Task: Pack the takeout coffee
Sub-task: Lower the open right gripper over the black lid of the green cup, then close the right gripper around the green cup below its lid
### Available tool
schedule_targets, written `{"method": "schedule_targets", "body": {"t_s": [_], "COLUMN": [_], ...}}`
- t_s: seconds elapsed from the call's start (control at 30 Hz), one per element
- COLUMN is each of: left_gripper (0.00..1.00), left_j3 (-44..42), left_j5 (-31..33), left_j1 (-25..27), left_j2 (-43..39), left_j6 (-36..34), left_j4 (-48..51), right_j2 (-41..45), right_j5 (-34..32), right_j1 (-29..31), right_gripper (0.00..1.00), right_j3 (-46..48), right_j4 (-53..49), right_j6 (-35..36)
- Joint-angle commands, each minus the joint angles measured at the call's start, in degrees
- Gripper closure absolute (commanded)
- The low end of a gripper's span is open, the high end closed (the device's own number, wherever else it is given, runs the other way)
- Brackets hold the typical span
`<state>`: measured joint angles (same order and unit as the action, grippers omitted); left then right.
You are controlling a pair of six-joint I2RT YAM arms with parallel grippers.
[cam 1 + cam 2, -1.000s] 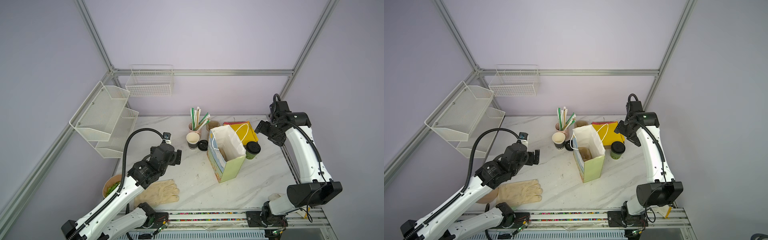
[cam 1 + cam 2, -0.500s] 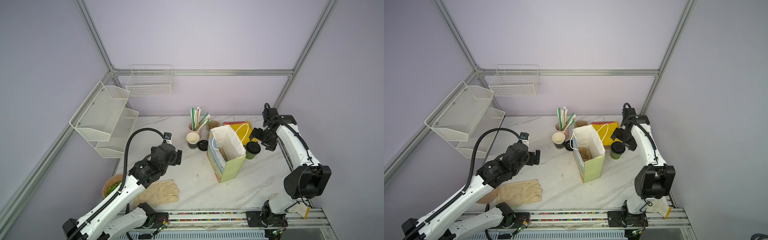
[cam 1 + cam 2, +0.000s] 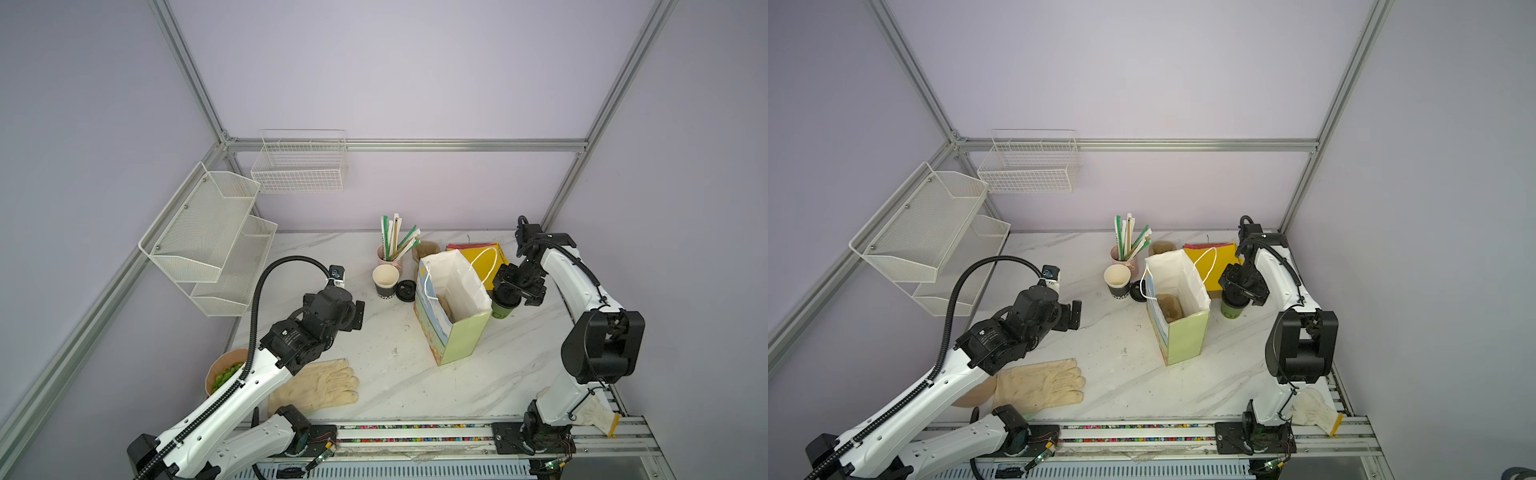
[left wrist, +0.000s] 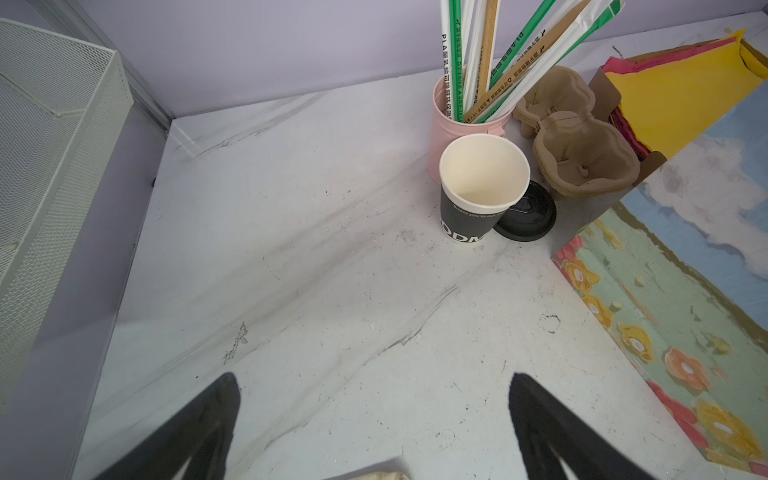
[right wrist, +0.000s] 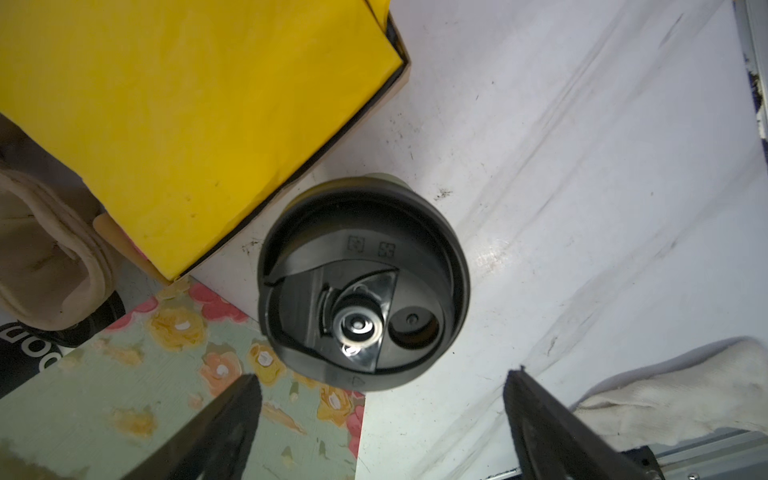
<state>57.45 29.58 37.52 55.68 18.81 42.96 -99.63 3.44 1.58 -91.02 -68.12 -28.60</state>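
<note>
The takeout coffee (image 3: pixel 504 308) (image 3: pixel 1232 311) is a light green cup with a black lid (image 5: pixel 363 284). It stands on the table just right of the open paper bag (image 3: pixel 461 336) (image 3: pixel 1187 336). My right gripper (image 3: pixel 515 289) (image 3: pixel 1241 286) (image 5: pixel 382 380) hangs right above the lid, open, with nothing between its fingers. Over bare table at the left, my left gripper (image 3: pixel 358 316) (image 3: pixel 1074 316) (image 4: pixel 374 382) is open and empty. A brown cup carrier lies inside the bag.
Left of the bag stand a black paper cup (image 3: pixel 385 282) (image 4: pixel 478 195), a loose black lid (image 3: pixel 406 290) and a pink cup of straws (image 3: pixel 390 253). Yellow napkins (image 3: pixel 478 253) (image 5: pixel 187 104) lie behind the coffee. A glove (image 3: pixel 320 384) and a bowl (image 3: pixel 224 372) sit front left. Wire shelves (image 3: pixel 208 237) line the left wall.
My right arm has swung from the back right corner down and inward, and its gripper now sits over the coffee's lid. The left arm has not moved.
</note>
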Motion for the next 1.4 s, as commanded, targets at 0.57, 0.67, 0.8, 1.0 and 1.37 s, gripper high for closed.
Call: {"method": "schedule_targets", "body": {"t_s": [0.57,0.67,0.8,1.0,1.37], "left_gripper": [0.0,0.0,0.0,0.0,0.0], "left_j3": [-0.4,-0.4,-0.3,-0.2,-0.1], "left_j5": [-0.1,-0.1,-0.2,-0.3,-0.3], "left_j1": [-0.3,-0.3,-0.3,-0.3,-0.4], "left_j2": [0.6,0.7,0.9,1.2,1.5], "left_j6": [-0.5,-0.7,-0.7,-0.7,-0.9], "left_j4": [-0.2,-0.2,-0.1,0.1,0.3], "right_j2": [-3.9,-3.7,-3.3,-2.1,6.3], "right_j5": [-1.5,-2.0,-2.4,-2.4,-2.7], "right_j1": [-0.3,-0.3,-0.3,-0.3,0.0], "right_gripper": [0.1,0.13,0.15,0.16,0.17], "right_j3": [-1.7,-1.5,-1.0,0.4,6.5], "right_j4": [1.1,1.3,1.4,1.3,0.1], "right_j6": [0.9,1.0,1.0,1.4,1.4]}}
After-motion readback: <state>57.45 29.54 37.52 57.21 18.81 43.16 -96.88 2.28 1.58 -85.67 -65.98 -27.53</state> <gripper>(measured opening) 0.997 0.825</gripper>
